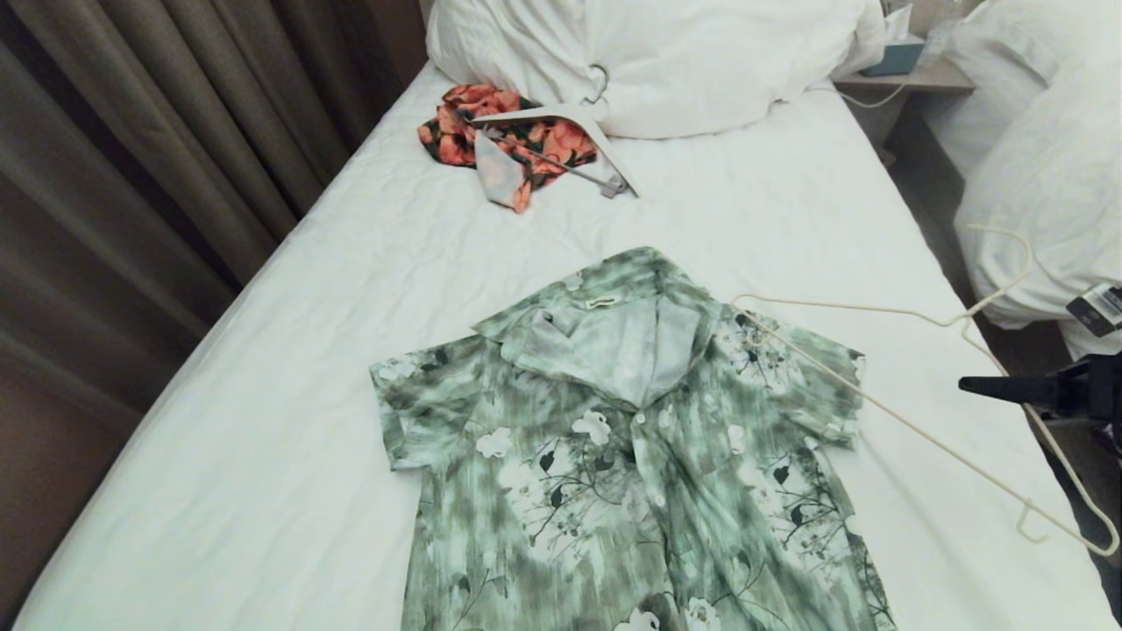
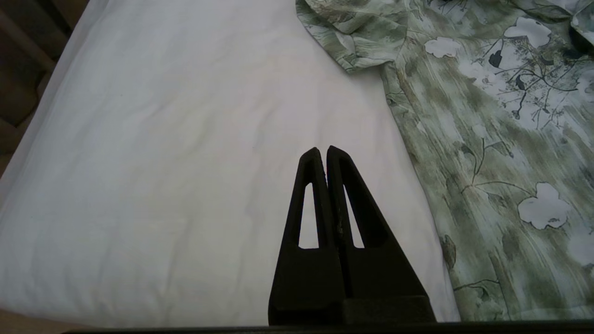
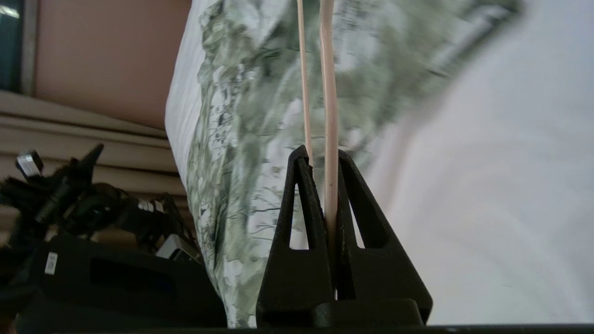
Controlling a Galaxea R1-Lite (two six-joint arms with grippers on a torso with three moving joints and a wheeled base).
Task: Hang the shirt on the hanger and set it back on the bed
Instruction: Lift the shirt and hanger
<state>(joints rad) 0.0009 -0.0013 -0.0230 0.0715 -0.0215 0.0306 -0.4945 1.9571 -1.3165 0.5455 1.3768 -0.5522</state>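
Right gripper [image 3: 320,155] at bed's right edge, clamped on thin cream wire hanger [image 1: 885,407]; far corner overlapping sleeve of mottled green-and-white floral short-sleeved shirt [image 1: 631,456]. Shirt spread flat, collar open, on smooth white sheet of long single bed [image 1: 289,368]. Left gripper [image 2: 322,153] pressed together, empty, above bare sheet beside shirt. Beyond: orange-and-black floral garment [image 1: 465,136] under thick white clip hanger [image 1: 574,123], bulky white pillow [image 1: 649,53], brown pleated curtains [image 1: 131,149].
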